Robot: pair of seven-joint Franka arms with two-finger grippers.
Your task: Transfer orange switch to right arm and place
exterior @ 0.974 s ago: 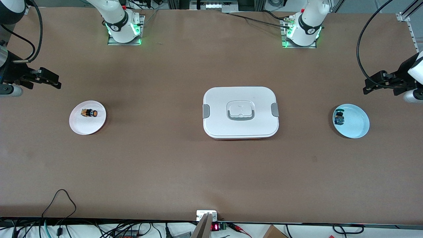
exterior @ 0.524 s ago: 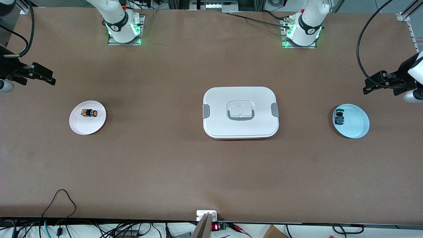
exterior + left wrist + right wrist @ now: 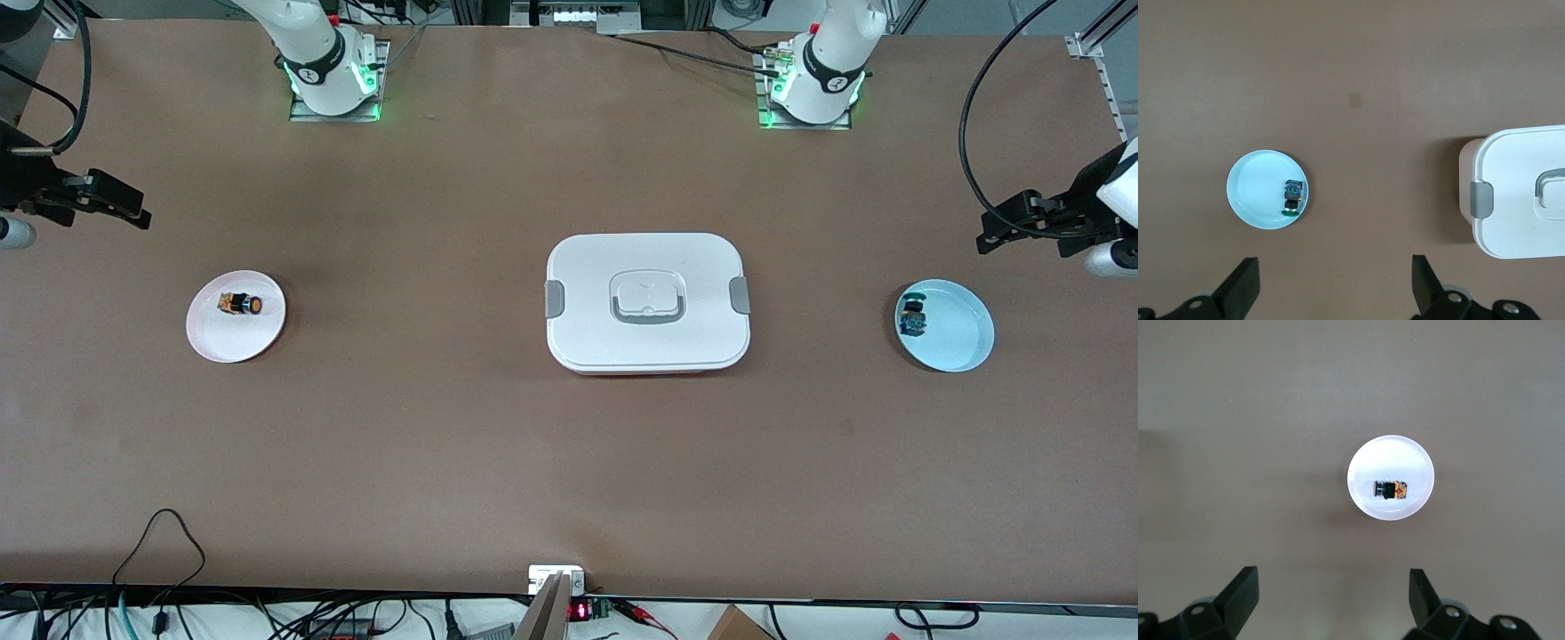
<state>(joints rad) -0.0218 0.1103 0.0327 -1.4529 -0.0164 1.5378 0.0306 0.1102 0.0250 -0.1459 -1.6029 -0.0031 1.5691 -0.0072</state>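
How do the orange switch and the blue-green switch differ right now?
Colour: the orange switch has an orange cap and yellow-orange body; the blue-green switch is blue and green.
Dish: the orange one lies on a white plate; the blue-green one lies in a light blue plate.
Place: the orange one is at the right arm's end of the table, the blue-green at the left arm's end.
Shared: both are small, lie on their sides, untouched.

A closed white lunch box point(image 3: 647, 302) blocks the table's centre; bare table lies open at its three and nine o'clock.
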